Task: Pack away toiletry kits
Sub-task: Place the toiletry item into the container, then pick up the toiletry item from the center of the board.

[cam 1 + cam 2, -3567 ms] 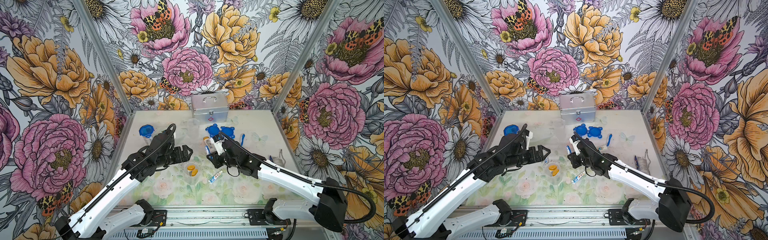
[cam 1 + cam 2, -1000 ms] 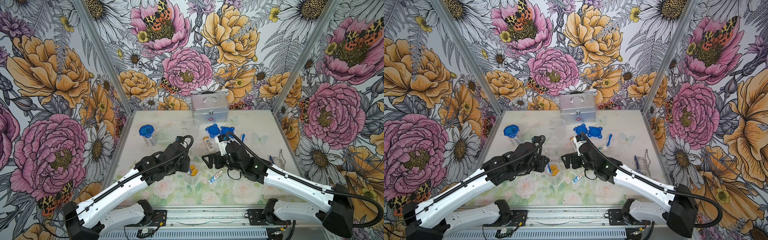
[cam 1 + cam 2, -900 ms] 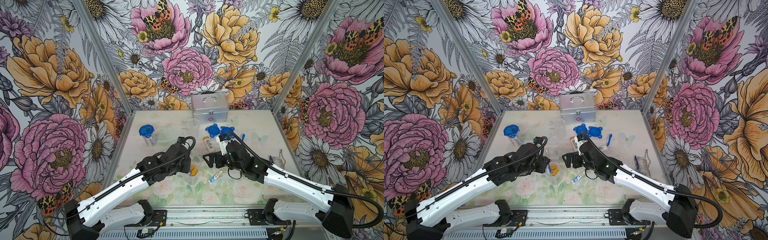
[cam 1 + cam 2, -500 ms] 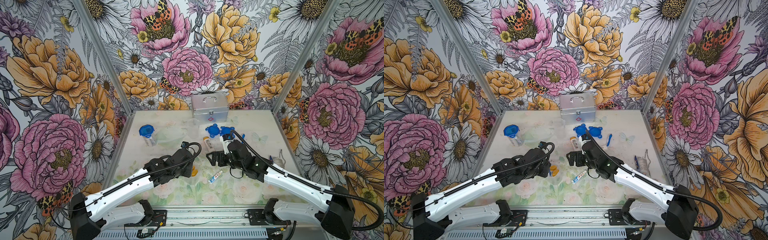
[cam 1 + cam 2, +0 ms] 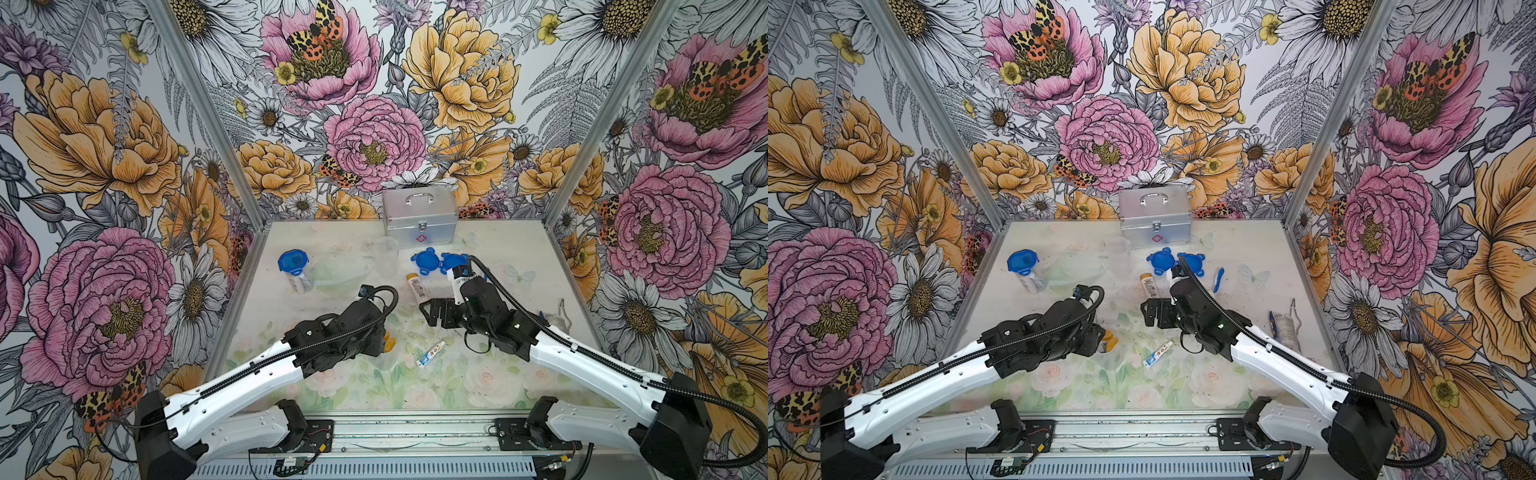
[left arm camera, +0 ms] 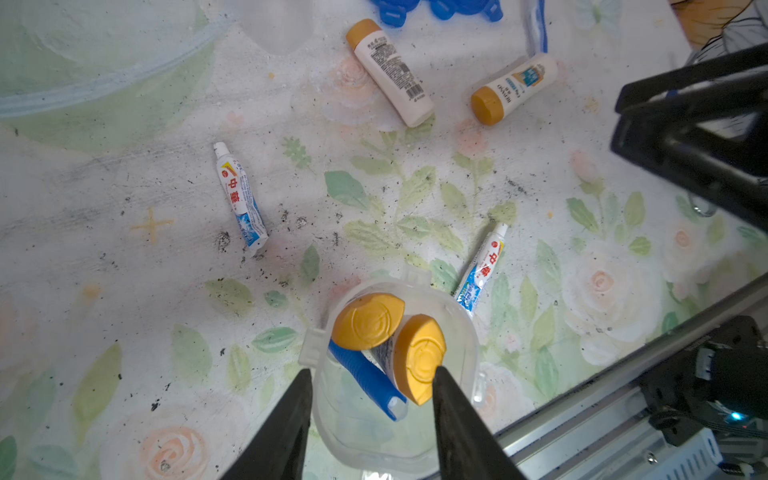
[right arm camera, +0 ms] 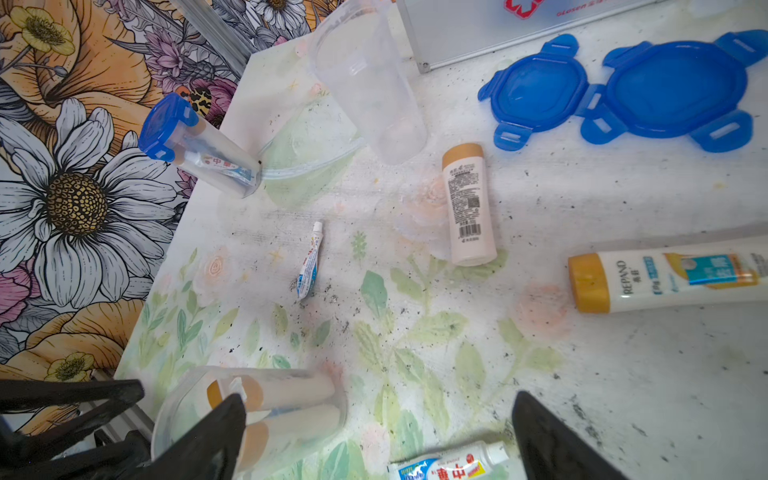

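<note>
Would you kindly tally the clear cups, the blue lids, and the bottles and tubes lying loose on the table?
Cups: 3
Lids: 3, one clipped on a cup
Loose bottles: 2
Loose tubes: 2
Total: 10

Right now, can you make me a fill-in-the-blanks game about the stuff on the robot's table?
The open cup under the left gripper holds two orange-capped bottles and a blue ___.
___ loose lids lie near the silver case.
The packed cup wears a ___ lid.
Missing words: toothbrush; two; blue.
</note>
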Controlling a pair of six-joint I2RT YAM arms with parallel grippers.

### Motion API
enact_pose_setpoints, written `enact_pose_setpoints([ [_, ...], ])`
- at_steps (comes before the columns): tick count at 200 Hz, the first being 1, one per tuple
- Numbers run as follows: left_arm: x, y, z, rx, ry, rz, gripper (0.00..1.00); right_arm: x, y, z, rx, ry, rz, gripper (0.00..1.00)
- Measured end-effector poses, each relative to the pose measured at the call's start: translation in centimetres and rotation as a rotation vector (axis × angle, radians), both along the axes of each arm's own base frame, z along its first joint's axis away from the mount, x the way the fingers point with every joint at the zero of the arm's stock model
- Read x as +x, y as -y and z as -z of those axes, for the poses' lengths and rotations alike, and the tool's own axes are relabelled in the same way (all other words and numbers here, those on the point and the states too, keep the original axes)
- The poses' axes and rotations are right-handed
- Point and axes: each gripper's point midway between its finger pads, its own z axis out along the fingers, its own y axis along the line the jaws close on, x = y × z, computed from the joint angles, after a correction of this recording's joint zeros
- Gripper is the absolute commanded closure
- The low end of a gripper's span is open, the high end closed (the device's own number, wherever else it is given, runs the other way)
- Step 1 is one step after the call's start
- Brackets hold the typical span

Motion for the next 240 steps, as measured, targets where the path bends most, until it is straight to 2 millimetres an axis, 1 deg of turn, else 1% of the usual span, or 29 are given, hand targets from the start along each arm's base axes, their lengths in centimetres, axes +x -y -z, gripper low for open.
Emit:
enact_pose_setpoints([
  [15, 0.4, -0.8, -1.0, -0.059, -0.007, -0.046, 0.50, -0.1, 0.4, 0.4, -0.008, -0.018, 0.014, 0.01],
  [39, 2.0, -2.6, -2.8, -0.134, -0.018, -0.142, 0.48, -0.6, 1.2, 1.4, -0.033, -0.067, 0.040, 0.01],
  [49, 2.5, -2.8, -3.4, -0.152, -0.018, -0.159, 0.46, -1.0, 1.7, 2.0, -0.045, -0.101, 0.060, 0.01],
  [63, 2.7, -2.5, -4.4, -0.172, -0.019, -0.154, 0.45, -1.8, 2.4, 3.1, -0.060, -0.168, 0.093, 0.02],
  [74, 2.8, -2.1, -5.2, -0.188, -0.016, -0.143, 0.44, -2.7, 3.0, 4.5, -0.068, -0.234, 0.124, 0.02],
  [84, 2.9, -1.9, -5.7, -0.199, -0.015, -0.137, 0.44, -3.8, 3.7, 6.2, -0.078, -0.304, 0.149, 0.02],
  [100, 2.9, -1.7, -5.8, -0.203, -0.019, -0.131, 0.43, -5.8, 4.8, 9.2, -0.125, -0.422, 0.175, 0.04],
  [116, 2.9, -1.6, -5.6, -0.195, -0.027, -0.124, 0.42, -6.9, 5.2, 11.1, -0.172, -0.509, 0.183, 0.05],
  [129, 2.8, -1.5, -5.4, -0.188, -0.029, -0.114, 0.41, -7.3, 4.9, 12.2, -0.207, -0.561, 0.177, 0.06],
  [140, 2.8, -1.4, -5.4, -0.186, -0.029, -0.106, 0.41, -7.2, 4.4, 12.8, -0.228, -0.586, 0.168, 0.09],
  [155, 2.7, -1.4, -5.5, -0.185, -0.028, -0.097, 0.41, -6.9, 3.5, 13.0, -0.244, -0.600, 0.154, 0.16],
  [182, 2.5, -1.5, -5.9, -0.192, -0.013, -0.086, 0.40, -6.3, 2.2, 13.4, -0.261, -0.609, 0.133, 0.22],
  [199, 2.3, -1.9, -6.5, -0.207, 0.005, -0.090, 0.40, -6.2, 1.2, 13.9, -0.285, -0.617, 0.106, 0.26],
  [212, 2.2, -2.4, -6.9, -0.219, 0.018, -0.097, 0.40, -6.4, 0.4, 14.5, -0.307, -0.629, 0.080, 0.31],
  [240, 2.2, -3.4, -6.7, -0.226, 0.024, -0.119, 0.40, -6.7, -0.6, 15.8, -0.358, -0.645, 0.035, 0.39],
])
